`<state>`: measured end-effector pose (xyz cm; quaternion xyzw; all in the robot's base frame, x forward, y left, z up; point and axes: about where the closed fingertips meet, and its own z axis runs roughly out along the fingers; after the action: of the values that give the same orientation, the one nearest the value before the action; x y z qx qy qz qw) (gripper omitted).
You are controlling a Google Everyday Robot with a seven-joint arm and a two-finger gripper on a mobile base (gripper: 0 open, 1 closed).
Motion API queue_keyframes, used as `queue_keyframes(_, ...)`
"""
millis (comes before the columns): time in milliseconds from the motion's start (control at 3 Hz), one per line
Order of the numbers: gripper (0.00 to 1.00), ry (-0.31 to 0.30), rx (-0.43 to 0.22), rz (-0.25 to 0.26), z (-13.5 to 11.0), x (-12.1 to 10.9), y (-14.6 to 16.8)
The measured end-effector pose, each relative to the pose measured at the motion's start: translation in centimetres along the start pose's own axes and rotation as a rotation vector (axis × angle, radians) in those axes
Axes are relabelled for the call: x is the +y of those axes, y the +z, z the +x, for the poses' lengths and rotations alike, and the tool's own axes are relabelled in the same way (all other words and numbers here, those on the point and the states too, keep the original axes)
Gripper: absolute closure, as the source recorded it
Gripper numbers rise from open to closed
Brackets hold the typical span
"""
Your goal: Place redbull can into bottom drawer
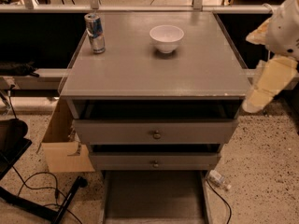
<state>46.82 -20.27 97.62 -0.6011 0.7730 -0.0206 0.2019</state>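
The redbull can (95, 32) stands upright at the back left of the grey cabinet top (154, 73). The bottom drawer (154, 197) is pulled open at the foot of the cabinet, and its flat grey floor is bare. Only my arm's white links and cream gripper (273, 76) show at the right edge, beside the cabinet's right side and far from the can. My gripper itself is open.
A white bowl (167, 37) sits at the back centre of the top. Two knob-fronted drawers (155, 133) are slightly ajar above the bottom drawer. A cardboard box (63, 143) stands at the left, with cables and a black stand (51, 204) on the floor. A small bottle (218, 179) lies at the right.
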Motion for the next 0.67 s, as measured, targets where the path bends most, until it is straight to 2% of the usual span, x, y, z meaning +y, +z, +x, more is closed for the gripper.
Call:
queue_keyframes(333,0.0,0.036,-0.231,0.059,-3.4,-4.7,2.0)
queue_keyframes(667,0.0,0.065,-0.498,0.116,-8.4,-9.3,2.7)
